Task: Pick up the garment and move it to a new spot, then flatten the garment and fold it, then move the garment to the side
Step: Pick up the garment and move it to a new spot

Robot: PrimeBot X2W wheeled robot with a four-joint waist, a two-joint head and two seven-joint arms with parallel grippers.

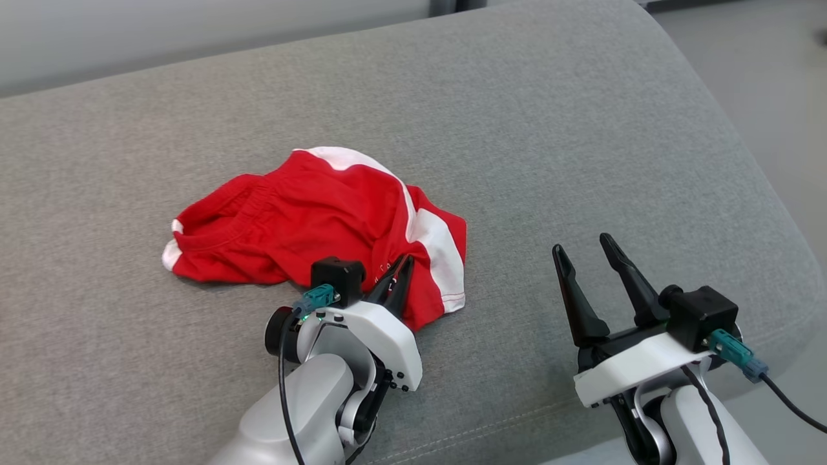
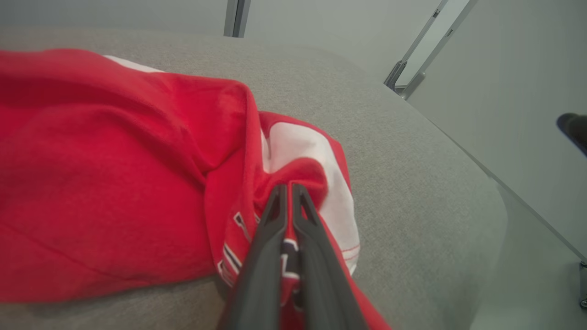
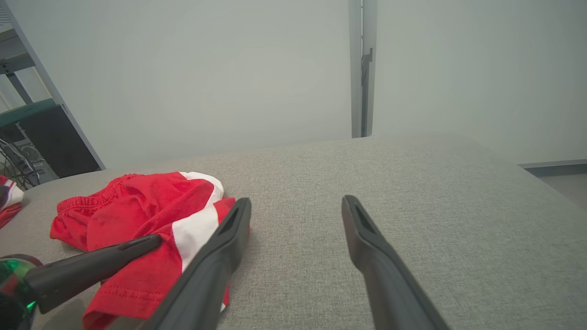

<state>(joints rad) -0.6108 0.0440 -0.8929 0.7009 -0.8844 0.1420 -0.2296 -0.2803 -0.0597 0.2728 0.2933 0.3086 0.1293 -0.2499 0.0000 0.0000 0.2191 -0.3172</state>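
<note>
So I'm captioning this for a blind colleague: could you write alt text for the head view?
The left gripper is shut on the near edge of a crumpled red and white garment lying on a grey cushion. The right gripper is open further right, apart from it.

Laboratory-type room: bare pale wall [image 3: 229, 68] beyond the right claw [image 3: 296, 200]; metal rack [image 3: 59, 104] and computer tower [image 3: 30, 153] far to its left; grey upholstered cushion [image 3: 435, 192] beneath.

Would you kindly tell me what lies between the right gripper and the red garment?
In the head view, the stretch between the right gripper and the red garment is bare grey cushion.
</note>
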